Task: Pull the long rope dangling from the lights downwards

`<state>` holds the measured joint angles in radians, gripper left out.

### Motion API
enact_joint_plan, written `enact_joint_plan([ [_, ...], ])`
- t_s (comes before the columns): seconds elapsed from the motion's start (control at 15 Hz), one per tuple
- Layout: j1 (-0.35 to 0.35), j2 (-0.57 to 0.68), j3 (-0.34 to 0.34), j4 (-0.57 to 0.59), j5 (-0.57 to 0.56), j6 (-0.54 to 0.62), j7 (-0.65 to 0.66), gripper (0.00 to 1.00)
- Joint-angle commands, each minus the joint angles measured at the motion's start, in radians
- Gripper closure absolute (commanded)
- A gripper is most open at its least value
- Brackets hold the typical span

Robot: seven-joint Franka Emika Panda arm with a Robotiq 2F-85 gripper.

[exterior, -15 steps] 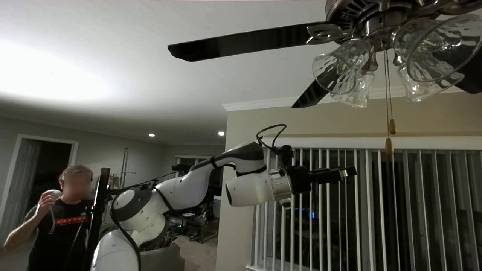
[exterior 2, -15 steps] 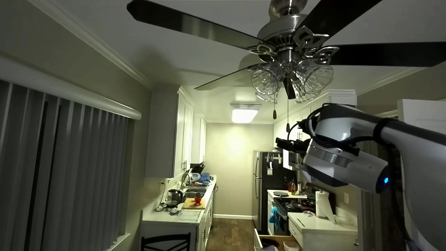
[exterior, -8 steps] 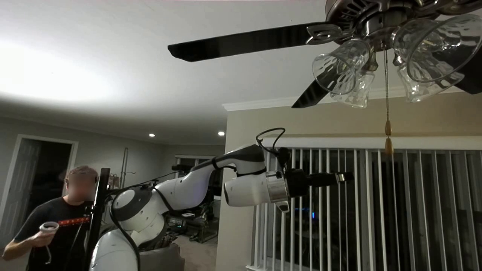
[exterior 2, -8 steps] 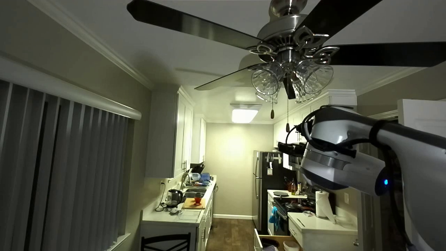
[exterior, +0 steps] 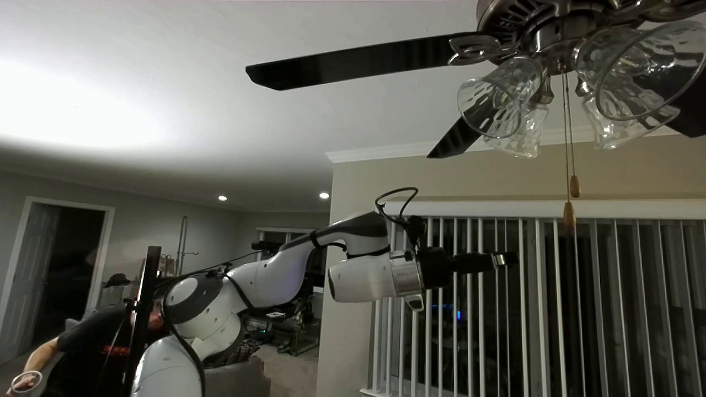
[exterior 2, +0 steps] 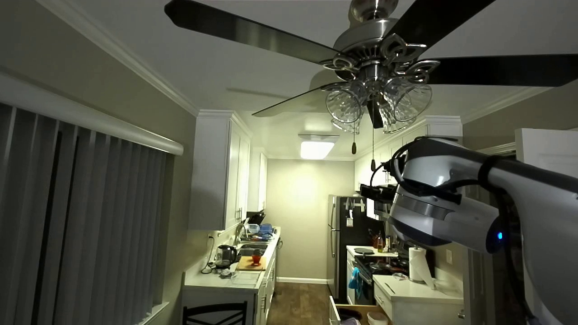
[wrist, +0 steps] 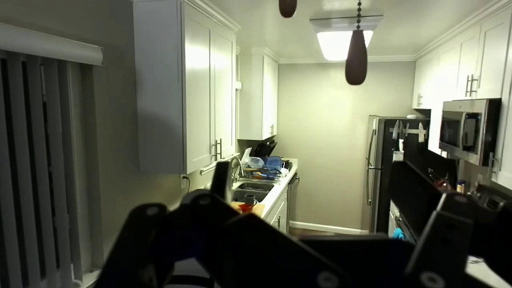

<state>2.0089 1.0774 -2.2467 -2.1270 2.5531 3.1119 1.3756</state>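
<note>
In an exterior view, a long white worktop (exterior 2: pixel 211 282) carries a black-and-clear kettle (exterior 2: pixel 226 255), a rectangular pale-wood board (exterior 2: pixel 246 265) and, farther back, a crowded dark wire dish rack (wrist: pixel 256 175). Opposite, a short white worktop (exterior 2: pixel 406 289) bears an upright white paper-towel roll (exterior 2: pixel 414 265) and a thin dark strip (exterior 2: pixel 389 287) too small to make out. Between them, the brown wood-plank floor (exterior 2: pixel 300 300) carries a tall steel-fronted, black-sided refrigerator (exterior 2: pixel 346 239).

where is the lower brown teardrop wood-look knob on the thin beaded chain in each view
In an exterior view: lower knob, well right of centre, mid-height.
In an exterior view: lower knob, right of centre, mid-height.
Wrist view: lower knob, near top, right of centre.
Shared landmark: higher brown teardrop wood-look knob, cropped in wrist view.
</note>
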Motion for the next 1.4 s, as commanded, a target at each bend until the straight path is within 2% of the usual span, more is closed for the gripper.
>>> enact_joint_plan([
  [0.0,0.005,-0.008,-0.003,0.005,0.015,0.006,-0.023,0.0],
  [0.27,-0.005,-0.02,-0.004,0.026,0.005,0.003,-0.026,0.0],
  [0.4,-0.033,-0.035,-0.02,0.079,-0.015,-0.011,-0.035,0.0],
  [0.6,-0.111,-0.076,-0.021,0.202,-0.088,-0.013,-0.055,0.0],
  [0.8,-0.199,-0.124,0.02,0.292,-0.151,-0.011,-0.072,0.0],
  [1.0,-0.288,-0.193,0.09,0.36,-0.192,0.012,-0.105,0.0],
  [1.13,-0.328,-0.24,0.131,0.379,-0.215,0.039,-0.116,0.0],
  [1.33,-0.367,-0.284,0.155,0.384,-0.224,0.071,-0.123,0.0],
])
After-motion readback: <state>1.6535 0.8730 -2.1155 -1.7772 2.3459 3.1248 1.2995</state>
